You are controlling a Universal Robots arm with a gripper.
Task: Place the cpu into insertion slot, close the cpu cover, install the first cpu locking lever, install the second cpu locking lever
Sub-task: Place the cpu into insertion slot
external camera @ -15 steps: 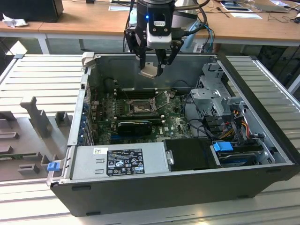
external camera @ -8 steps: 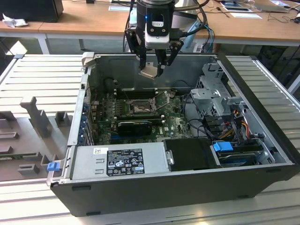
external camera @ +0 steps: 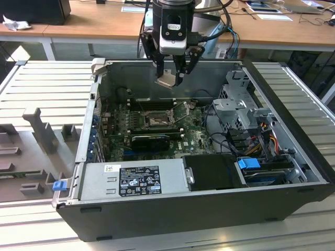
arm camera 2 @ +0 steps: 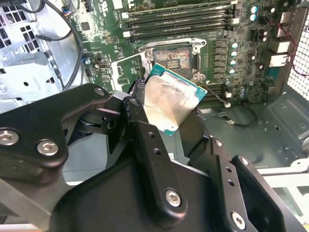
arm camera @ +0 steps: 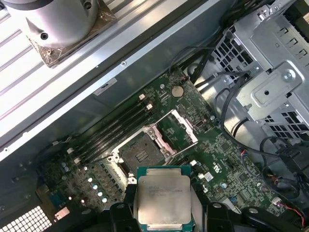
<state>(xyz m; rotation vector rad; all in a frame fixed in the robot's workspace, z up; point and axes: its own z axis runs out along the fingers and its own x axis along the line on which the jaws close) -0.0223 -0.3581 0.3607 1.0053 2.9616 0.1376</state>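
Exterior view: the gripper [external camera: 169, 78] hangs over the open computer case [external camera: 209, 212], fingers [external camera: 159, 67] pinching the cpu [external camera: 166, 82] by its edges. Second wrist view: the insertion slot [arm camera 2: 173, 58] sits bare. First wrist view: the cpu cover [arm camera: 181, 131] is flipped open. By my reckoning, nothing is seated or latched yet.

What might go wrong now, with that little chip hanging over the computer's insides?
The cpu hangs by its edges in the pincer, tilted, above the open case; it might slip and drop onto the green board. The insertion slot lies open in the case, so a crooked landing could harm its contacts.
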